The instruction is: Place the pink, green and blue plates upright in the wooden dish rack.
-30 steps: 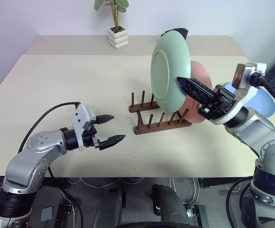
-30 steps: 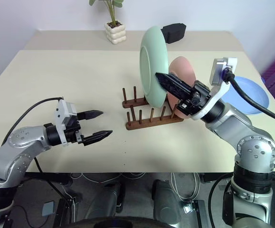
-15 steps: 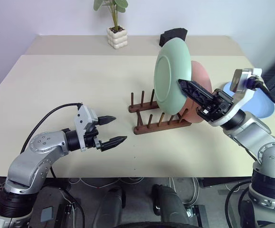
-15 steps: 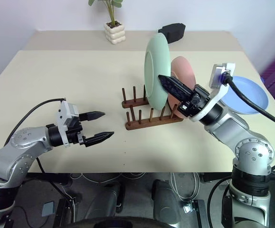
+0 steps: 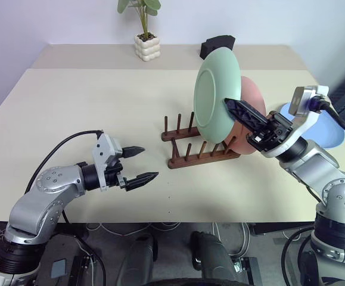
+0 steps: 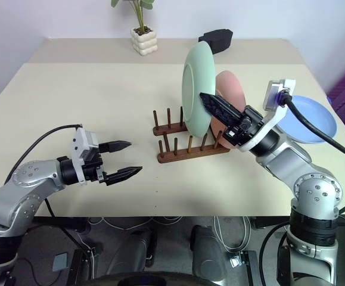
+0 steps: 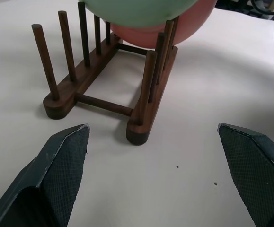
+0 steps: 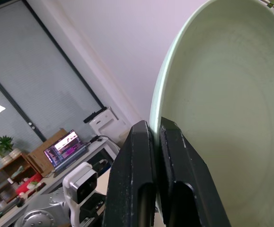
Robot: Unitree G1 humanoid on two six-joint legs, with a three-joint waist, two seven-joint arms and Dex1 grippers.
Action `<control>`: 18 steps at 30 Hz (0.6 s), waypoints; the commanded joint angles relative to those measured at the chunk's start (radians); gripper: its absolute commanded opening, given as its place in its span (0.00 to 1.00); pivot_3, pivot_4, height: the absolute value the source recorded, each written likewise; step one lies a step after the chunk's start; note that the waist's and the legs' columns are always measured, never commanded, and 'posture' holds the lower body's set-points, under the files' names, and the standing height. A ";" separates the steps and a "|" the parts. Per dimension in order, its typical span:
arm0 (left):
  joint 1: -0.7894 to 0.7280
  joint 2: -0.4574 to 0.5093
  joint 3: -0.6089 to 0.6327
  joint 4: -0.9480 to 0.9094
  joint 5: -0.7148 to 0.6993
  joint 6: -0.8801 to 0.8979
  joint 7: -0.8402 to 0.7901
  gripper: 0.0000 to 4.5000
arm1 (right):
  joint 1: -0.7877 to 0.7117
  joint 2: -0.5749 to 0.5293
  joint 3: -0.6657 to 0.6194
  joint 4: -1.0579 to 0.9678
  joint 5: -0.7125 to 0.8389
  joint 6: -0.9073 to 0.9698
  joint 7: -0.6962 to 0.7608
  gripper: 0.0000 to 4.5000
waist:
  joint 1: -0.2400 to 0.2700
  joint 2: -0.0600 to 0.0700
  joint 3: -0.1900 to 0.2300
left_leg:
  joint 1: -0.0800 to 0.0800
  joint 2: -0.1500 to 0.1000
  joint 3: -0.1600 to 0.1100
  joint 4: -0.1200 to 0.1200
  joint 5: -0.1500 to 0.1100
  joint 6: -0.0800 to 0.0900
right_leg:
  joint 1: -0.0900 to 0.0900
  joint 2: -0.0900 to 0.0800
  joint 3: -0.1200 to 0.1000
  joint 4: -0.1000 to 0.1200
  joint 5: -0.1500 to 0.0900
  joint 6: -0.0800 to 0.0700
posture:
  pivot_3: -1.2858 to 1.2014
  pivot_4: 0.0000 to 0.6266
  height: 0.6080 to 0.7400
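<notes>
On the beige table [image 5: 71, 101] we had the pink plate [image 5: 251, 101] racked; our right gripper [image 5: 235, 108], clamped on the green plate [image 5: 214, 95], held it over the rack [image 5: 196, 146]. Blue plate [image 5: 333, 131] waited by the right edge; left gripper [image 5: 140, 162] gaped empty.

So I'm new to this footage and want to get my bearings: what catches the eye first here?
The green plate, held upright at its rim by the right gripper over the wooden rack at mid-table. Right behind it a pink plate already stands in the rack. The left gripper hangs open above the near left of the table, and a blue plate lies flat at the right edge.
</notes>
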 commanded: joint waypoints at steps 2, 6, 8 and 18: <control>-0.004 0.028 0.031 0.005 0.004 -0.020 -0.018 0.99 | -0.015 0.005 -0.007 -0.026 -0.001 -0.038 0.018 0.00 | 0.000 0.000 0.000 | 0.000 0.000 0.000 0.000 0.000 0.000 | 0.000 0.000 0.000 0.000 0.000 0.000 | 0.52 0.24 0.99; -0.007 0.046 0.040 0.018 0.004 -0.021 -0.029 0.99 | -0.016 0.006 -0.005 -0.036 -0.009 -0.049 0.020 0.00 | 0.000 0.000 0.000 | 0.000 0.000 0.000 0.000 0.000 0.000 | 0.000 0.000 0.000 0.000 0.000 0.000 | 0.52 0.24 0.99; -0.007 0.055 0.045 0.023 0.001 -0.019 -0.035 0.99 | -0.011 0.007 -0.004 -0.036 -0.015 -0.053 0.026 0.00 | 0.000 0.000 0.000 | 0.000 0.000 0.000 0.000 0.000 0.000 | 0.000 0.000 0.000 0.000 0.000 0.000 | 0.52 0.24 0.99; -0.003 0.074 0.053 0.014 -0.009 -0.008 -0.043 0.99 | 0.024 0.009 0.009 -0.011 -0.035 -0.055 0.059 0.00 | 0.000 0.000 0.000 | 0.000 0.001 0.000 0.000 0.000 0.000 | 0.000 0.000 0.000 -0.001 0.000 0.000 | 0.52 0.24 0.99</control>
